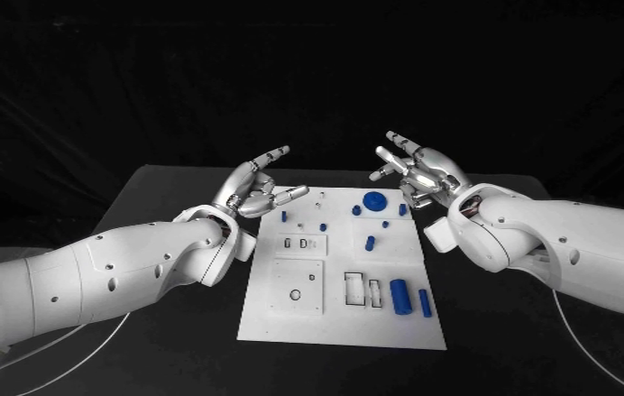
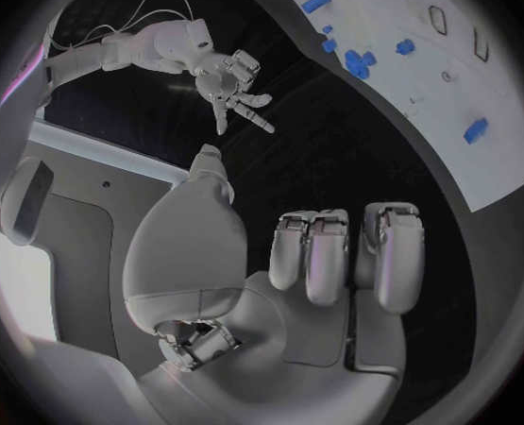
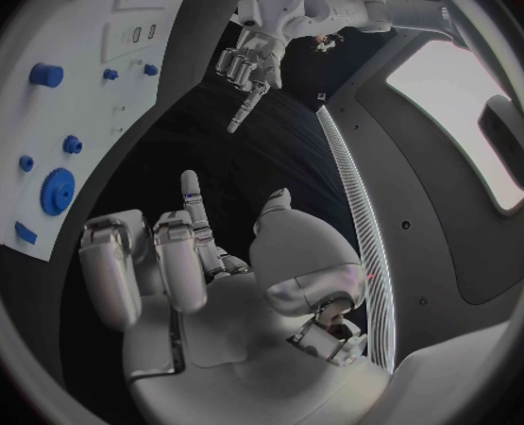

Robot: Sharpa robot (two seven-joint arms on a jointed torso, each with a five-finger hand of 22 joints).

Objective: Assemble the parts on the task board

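Observation:
The white task board (image 1: 332,319) lies in the middle of the black table. On its far end sit a blue gear (image 1: 374,201) and several small blue parts; a blue cylinder (image 1: 399,293) and a thinner blue pin (image 1: 424,302) lie near its front right. My left hand (image 1: 261,188) hovers over the board's far left corner, fingers apart and holding nothing. My right hand (image 1: 418,172) is raised beyond the far right corner, also spread and holding nothing. The left wrist view shows my left hand (image 2: 321,264) and the board (image 2: 380,9). The right wrist view shows my right hand (image 3: 191,274) and the gear (image 3: 57,191).
Rectangular and round recesses (image 1: 353,288) mark the board's near half. Black table surface lies to both sides of the board. The right hand (image 2: 232,85) appears across from the left wrist, and the left hand (image 3: 252,61) across from the right wrist.

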